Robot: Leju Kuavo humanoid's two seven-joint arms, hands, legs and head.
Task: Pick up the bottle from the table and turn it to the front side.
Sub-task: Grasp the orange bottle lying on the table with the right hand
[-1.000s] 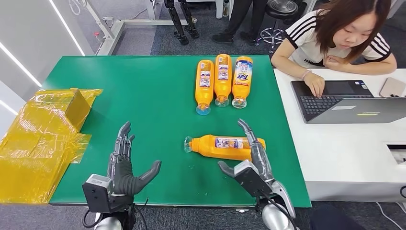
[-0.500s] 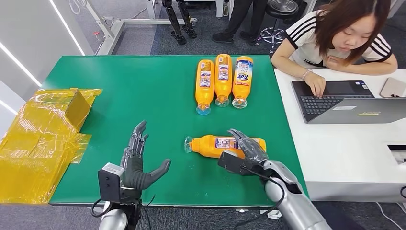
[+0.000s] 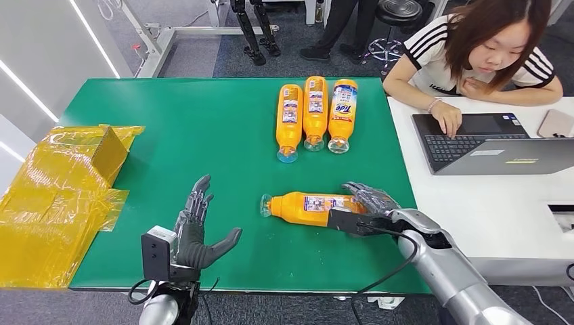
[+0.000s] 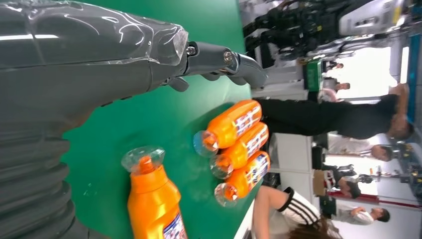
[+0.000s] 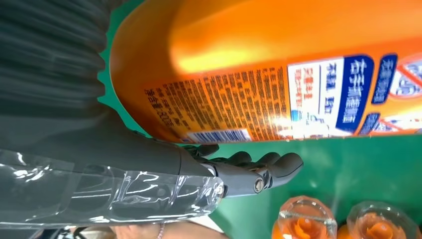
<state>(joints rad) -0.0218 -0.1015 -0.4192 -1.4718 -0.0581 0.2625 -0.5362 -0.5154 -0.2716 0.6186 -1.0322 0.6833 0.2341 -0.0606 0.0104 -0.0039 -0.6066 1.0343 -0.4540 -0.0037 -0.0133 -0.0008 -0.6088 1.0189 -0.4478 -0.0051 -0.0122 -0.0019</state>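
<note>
Covering bottle (image 3: 308,207) base, right hand (image 3: 362,205), grip unclear

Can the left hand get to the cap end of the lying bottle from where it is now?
Probably yes. The left hand is open, and only bare green table lies between it and the cap of the bottle, whose far end the right hand covers.

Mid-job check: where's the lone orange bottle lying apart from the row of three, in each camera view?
Head view: lone bottle lies on its side on the green table, its base end under the right hand.
Left wrist view: near the lower edge, cap end visible.
Right wrist view: close up, its label filling the upper part.
Shared landmark: the row of three bottles.
</note>
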